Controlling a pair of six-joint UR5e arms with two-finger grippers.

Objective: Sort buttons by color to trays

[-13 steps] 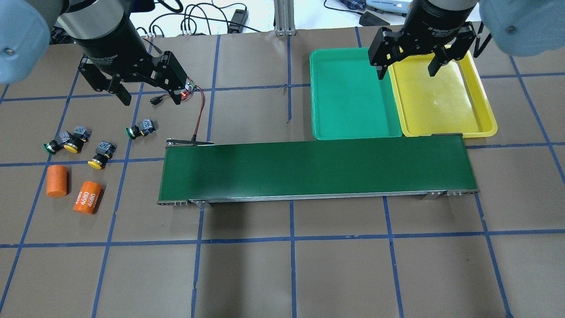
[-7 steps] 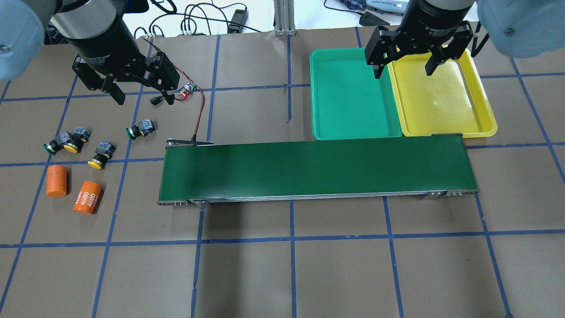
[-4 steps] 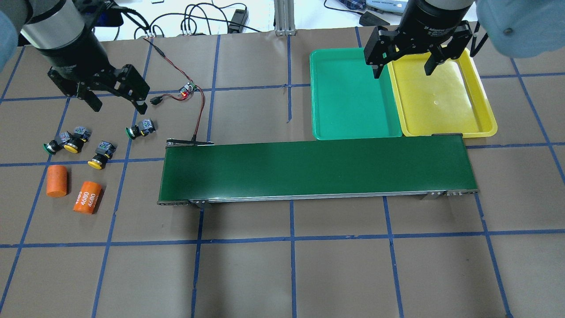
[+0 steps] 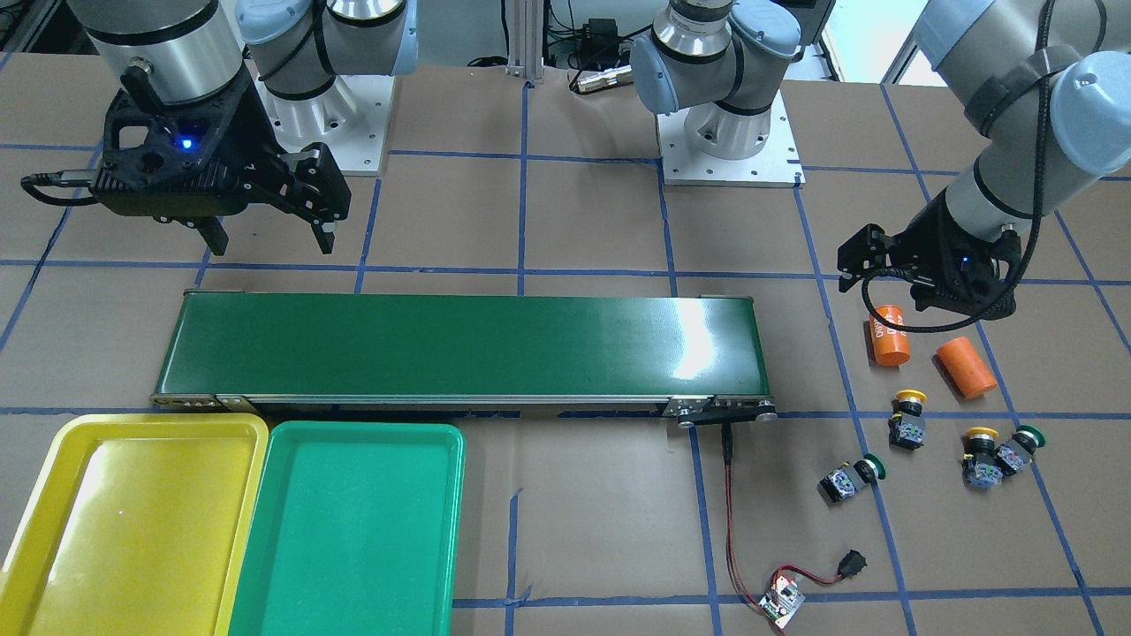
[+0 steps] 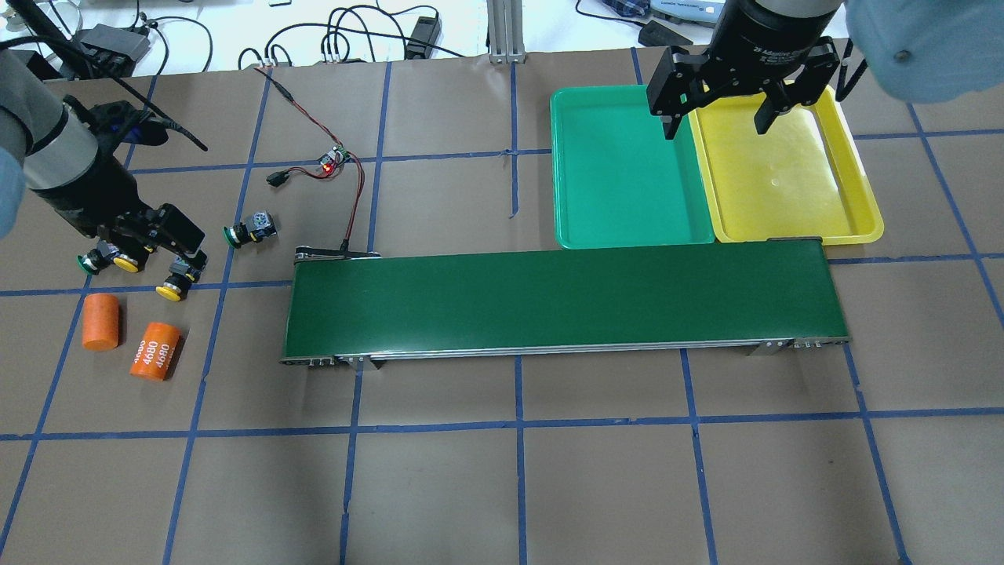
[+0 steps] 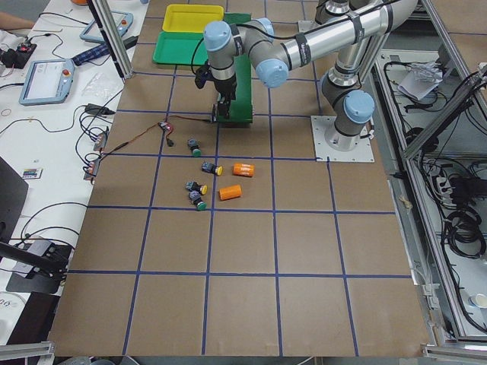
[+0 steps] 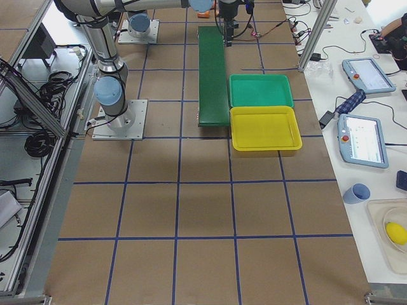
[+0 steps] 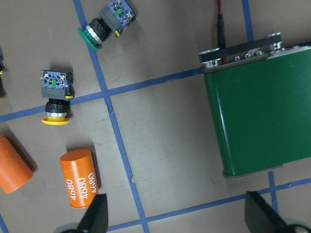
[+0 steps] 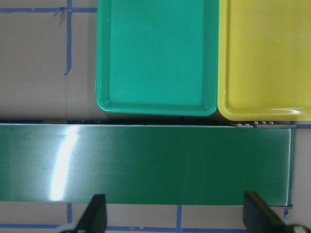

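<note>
Four buttons lie at the table's left end: a green one (image 5: 249, 230) apart from the rest, a yellow one (image 5: 174, 284), and a yellow (image 5: 125, 263) and a green (image 5: 88, 263) lying together. My left gripper (image 5: 149, 251) is open and empty, well above this cluster, partly covering it. The left wrist view shows the lone green button (image 8: 104, 22) and a yellow one (image 8: 56, 97) ahead of its spread fingertips. My right gripper (image 5: 718, 124) is open and empty, hanging over the seam between the green tray (image 5: 620, 165) and the yellow tray (image 5: 784, 173). Both trays hold nothing.
A long dark green conveyor belt (image 5: 561, 302) runs across the middle, just in front of the trays. Two orange cylinders (image 5: 100, 320) (image 5: 155, 350) lie in front of the buttons. A small circuit board (image 5: 331, 161) with red wires lies behind the conveyor's left end.
My left arm has swung left and forward from above the circuit board and come down over the button cluster, still open. My right gripper has barely moved.
</note>
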